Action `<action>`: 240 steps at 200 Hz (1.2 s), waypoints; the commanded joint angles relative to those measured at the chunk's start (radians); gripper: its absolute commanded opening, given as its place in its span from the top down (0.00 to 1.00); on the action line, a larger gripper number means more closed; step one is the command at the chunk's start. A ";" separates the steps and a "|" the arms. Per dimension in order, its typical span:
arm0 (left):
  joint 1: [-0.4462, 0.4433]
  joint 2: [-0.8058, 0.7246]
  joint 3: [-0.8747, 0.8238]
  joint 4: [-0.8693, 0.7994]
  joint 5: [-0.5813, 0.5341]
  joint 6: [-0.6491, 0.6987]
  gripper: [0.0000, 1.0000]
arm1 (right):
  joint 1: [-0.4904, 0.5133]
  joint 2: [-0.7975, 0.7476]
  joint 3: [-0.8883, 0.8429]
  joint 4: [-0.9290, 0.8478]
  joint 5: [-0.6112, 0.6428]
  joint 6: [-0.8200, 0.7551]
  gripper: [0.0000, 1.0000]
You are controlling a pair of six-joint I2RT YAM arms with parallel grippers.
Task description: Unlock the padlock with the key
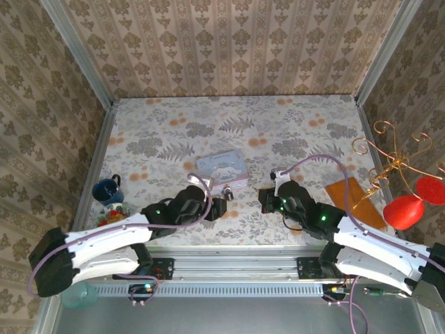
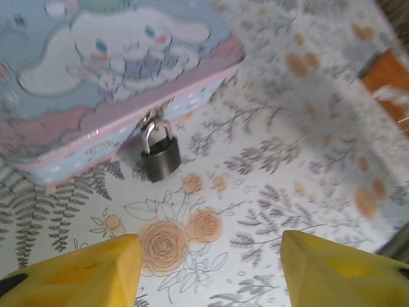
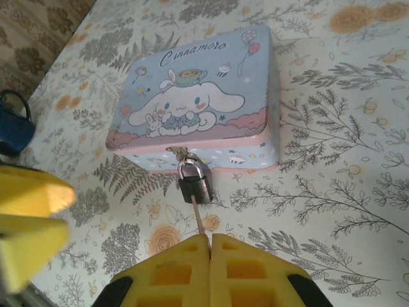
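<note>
A pale blue rectangular picture tin [image 3: 198,96] lies near the middle of the floral-clothed table [image 1: 292,125], a little toward the near edge. From the hasp on its near wall hangs the tiny blocky black padlock [image 3: 193,187] with a silvery shackle. The lock's body rests on the cloth just off the tin's edge.

A slender brass-brown key [image 3: 198,220] points toward the padlock, still short of it, from the right gripper [image 3: 209,243]. Its yellow fingers are pressed together, pinching the key's near end.

The left gripper [image 2: 209,242] hovers on the near side of the padlock with its jaws spread wide. It is apart from the lock, with a stretch of cloth between them. The two grippers sit near each other along the tin's near edge.

The far half of the table lies open up to the back wall. A dark blue cup [image 1: 106,189] stands by the left edge. A flat orange-brown square board [image 1: 351,198] and a gold wire stand [image 1: 393,163] carrying red ornaments crowd the right edge.
</note>
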 commanded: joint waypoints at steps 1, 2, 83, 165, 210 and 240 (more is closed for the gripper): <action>-0.019 0.079 -0.040 0.223 -0.040 -0.028 0.40 | -0.002 -0.035 -0.022 -0.001 0.045 0.029 1.00; -0.019 0.082 -0.039 0.227 -0.041 -0.026 0.40 | -0.002 -0.037 -0.023 0.000 0.045 0.029 1.00; 0.031 0.422 -0.003 0.389 -0.119 -0.043 0.42 | -0.002 -0.084 -0.095 0.126 0.004 0.055 1.00; 0.104 0.667 0.067 0.570 -0.035 -0.093 0.52 | -0.002 -0.042 -0.109 0.165 -0.051 0.072 1.00; 0.110 0.731 0.118 0.560 -0.032 -0.096 0.62 | -0.002 -0.012 -0.117 0.160 -0.060 0.106 1.00; 0.110 0.743 0.116 0.588 -0.025 -0.117 0.74 | -0.002 0.018 -0.137 0.181 -0.064 0.140 1.00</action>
